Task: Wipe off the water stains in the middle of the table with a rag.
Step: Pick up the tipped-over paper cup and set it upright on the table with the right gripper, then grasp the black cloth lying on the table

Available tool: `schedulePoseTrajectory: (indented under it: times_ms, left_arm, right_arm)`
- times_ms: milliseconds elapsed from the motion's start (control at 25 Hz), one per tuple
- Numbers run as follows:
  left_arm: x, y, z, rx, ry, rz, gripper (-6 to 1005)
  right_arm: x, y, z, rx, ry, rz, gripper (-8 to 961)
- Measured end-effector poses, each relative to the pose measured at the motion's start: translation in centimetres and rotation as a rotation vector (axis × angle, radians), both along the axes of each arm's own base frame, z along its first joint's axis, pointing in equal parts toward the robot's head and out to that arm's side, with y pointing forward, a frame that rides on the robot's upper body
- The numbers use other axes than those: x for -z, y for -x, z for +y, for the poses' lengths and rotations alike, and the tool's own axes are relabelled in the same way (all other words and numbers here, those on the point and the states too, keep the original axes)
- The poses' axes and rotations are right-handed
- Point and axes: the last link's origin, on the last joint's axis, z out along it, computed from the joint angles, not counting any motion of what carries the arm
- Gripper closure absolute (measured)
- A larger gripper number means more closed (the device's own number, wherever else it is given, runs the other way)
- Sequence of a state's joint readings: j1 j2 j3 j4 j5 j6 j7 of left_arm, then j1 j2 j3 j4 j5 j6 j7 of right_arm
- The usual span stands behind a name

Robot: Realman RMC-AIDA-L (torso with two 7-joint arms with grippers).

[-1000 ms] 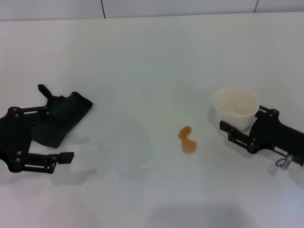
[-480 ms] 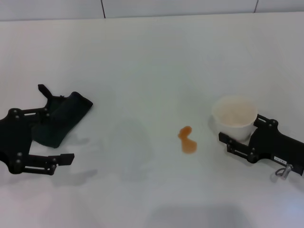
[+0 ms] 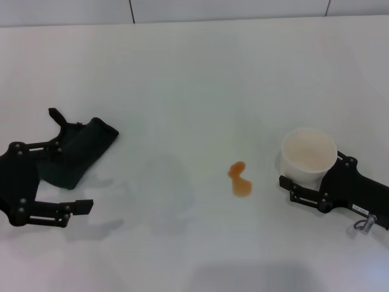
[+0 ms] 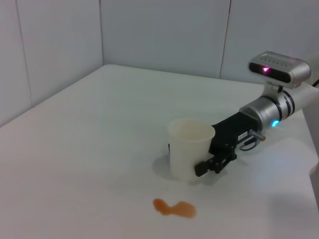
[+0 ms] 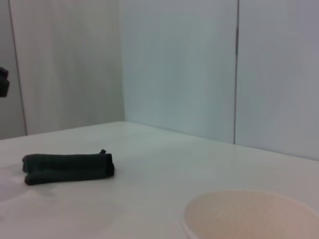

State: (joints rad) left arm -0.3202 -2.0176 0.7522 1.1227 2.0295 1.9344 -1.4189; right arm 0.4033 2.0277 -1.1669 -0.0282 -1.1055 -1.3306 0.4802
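The water stains (image 3: 239, 178) are a small orange-brown blotch of two lobes in the middle of the white table (image 3: 182, 73); they also show in the left wrist view (image 4: 174, 208). The dark green rag (image 3: 82, 152) lies folded at the left and shows in the right wrist view (image 5: 67, 168). My left gripper (image 3: 74, 175) is open, with its fingers on either side of the rag's near end. My right gripper (image 3: 317, 173) is opening around a white cup (image 3: 308, 153) to the right of the stain. The cup (image 4: 191, 154) and right gripper (image 4: 215, 158) show in the left wrist view.
The cup's rim (image 5: 254, 214) fills the near edge of the right wrist view. A white tiled wall (image 3: 182, 9) runs along the table's far edge. Bare tabletop lies between the rag and the stain.
My right gripper has carried the cup nearer to me and a little to the right. My left gripper has hardly moved. The rag and stain have not moved.
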Motion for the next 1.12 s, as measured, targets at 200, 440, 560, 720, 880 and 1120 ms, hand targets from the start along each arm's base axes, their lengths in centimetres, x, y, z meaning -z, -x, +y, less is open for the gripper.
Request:
schedulePoseTrajectory:
  times_ms: [200, 440, 560, 720, 880, 1120]
  left_arm:
    - [0.0, 0.3, -0.3, -0.01, 0.0, 0.0, 164]
    - [0.0, 0.5, -0.5, -0.015, -0.001, -0.003, 167]
    - [0.0, 0.5, -0.5, -0.015, 0.0, -0.004, 168]
    - [0.1, 0.4, -0.5, -0.016, 0.0, -0.005, 169]
    - [0.1, 0.5, -0.6, -0.024, 0.0, -0.005, 171]
    - [-0.1, 0.9, -0.8, -0.049, -0.012, -0.009, 173]
  right_arm:
    - [-0.4, -0.3, -0.7, 0.016, 0.013, 0.029, 79]
    - [-0.5, -0.6, -0.9, 0.028, 0.05, 0.032, 79]
    - [-0.7, -1.0, -1.2, 0.041, 0.059, 0.031, 79]
    - [-1.6, -1.5, -1.8, 0.031, 0.038, 0.032, 78]
    - [-2.9, -2.1, -2.4, 0.033, 0.023, 0.039, 78]
    - [-5.8, -2.4, -2.2, 0.022, 0.126, 0.065, 78]
